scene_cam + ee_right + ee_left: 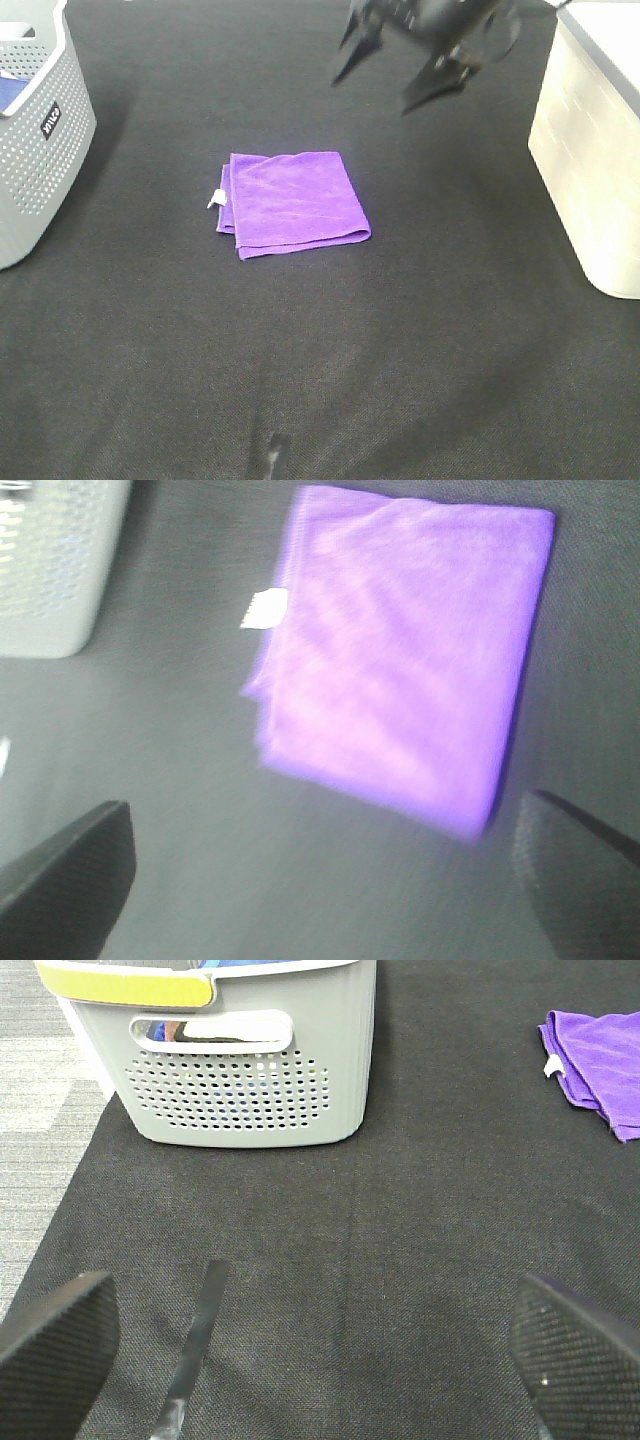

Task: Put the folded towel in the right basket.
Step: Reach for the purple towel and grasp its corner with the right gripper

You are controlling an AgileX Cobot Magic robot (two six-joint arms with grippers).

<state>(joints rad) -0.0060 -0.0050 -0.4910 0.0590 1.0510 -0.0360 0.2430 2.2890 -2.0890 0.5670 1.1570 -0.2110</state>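
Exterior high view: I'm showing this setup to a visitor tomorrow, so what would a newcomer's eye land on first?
The purple folded towel stands out most, lying flat near the middle of the black mat. Beyond it hangs the dark right gripper, open and empty. A grey perforated basket at the left edge and the cream-white right basket at the right edge frame the scene.

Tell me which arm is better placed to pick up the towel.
Right. The right claw hangs open near the towel, its camera looks straight at it, and the white basket stands on that side. The left claw sits far off by the grey basket.
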